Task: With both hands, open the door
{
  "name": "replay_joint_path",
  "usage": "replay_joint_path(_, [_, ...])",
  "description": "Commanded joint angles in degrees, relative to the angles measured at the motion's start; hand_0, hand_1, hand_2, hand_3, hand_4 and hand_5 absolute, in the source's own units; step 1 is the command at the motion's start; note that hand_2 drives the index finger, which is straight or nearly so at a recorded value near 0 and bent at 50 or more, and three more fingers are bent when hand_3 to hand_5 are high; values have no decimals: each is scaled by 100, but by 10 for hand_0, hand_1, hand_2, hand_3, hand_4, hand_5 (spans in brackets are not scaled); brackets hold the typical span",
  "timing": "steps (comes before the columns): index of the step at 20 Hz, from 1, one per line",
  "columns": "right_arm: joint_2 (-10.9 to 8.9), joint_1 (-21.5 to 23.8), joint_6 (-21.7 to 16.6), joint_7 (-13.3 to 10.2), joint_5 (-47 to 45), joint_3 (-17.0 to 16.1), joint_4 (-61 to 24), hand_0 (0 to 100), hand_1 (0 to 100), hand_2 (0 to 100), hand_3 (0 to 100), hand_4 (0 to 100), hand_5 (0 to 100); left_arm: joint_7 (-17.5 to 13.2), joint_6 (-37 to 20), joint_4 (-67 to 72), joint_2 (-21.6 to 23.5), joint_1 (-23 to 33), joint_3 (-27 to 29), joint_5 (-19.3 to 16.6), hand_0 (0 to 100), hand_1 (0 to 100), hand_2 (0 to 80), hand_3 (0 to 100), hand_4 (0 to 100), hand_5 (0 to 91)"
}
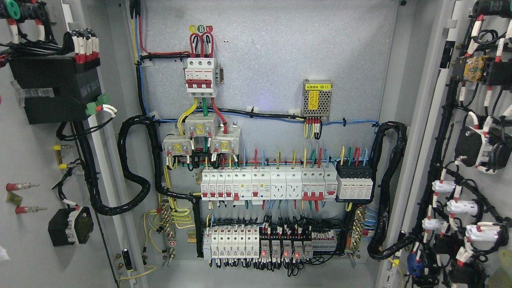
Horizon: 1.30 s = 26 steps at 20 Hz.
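Plainly both doors, the left door (36, 168) and the right door (476, 160), already stand swung wide off the cabinet (272, 52), baring its breakers (248, 184). Neither hand is in view, so their state can't be told. The opening step looks done; I judge nothing more than withdrawal remains.

One view only, from my head camera. I look straight into an open electrical cabinet, close up, roughly level with the middle of its back panel (280, 52). The panel fills the centre from top edge to bottom edge. The left door (36, 168) swings out at the picture's left edge and the right door (476, 152) at the right edge, both showing their inner faces with wiring. The top row of breakers (280, 186) sits just below mid-height, a second row (256, 240) near the panel's bottom edge. The cabinet's outer frame is cut off on all sides. No second view to compare overlap with. Neither of my arms shows.
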Motion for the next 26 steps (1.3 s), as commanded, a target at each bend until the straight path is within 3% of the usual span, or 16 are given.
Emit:
replay_joint_path(1, [-602,716,-158,-20,34,-1185,-67,219,0,0,0,0,0,-193,-9,-3747,621,354,-120,-123,290,0,28,28,33,0])
replay_joint_path(5, [-549,699,-123,-37,43,-1300,153,219,0,0,0,0,0,-807,-26,-4468,850,363,-199,-123,290,0,29,28,33,0])
replay_joint_path(7, [-532,663,-123,-213,43,-1301,311,219,0,0,0,0,0,-1098,-26,-4820,903,363,-182,-123,290,0,28,28,33,0])
replay_joint_path(15, [-505,365,-17,-266,25,-1292,523,219,0,0,0,0,0,-1116,-263,-5692,868,214,398,-132,290,0,28,28,33,0])
replay_joint_path(22, [-549,496,-131,-266,-19,-1274,505,219,0,0,0,0,0,-941,-298,-5744,447,213,1233,-105,290,0,28,28,34,0])
replay_joint_path(26, [-593,601,-140,-257,-54,-1292,496,219,0,0,0,0,0,-783,-676,-5744,393,231,1523,-97,290,0,28,28,33,0])
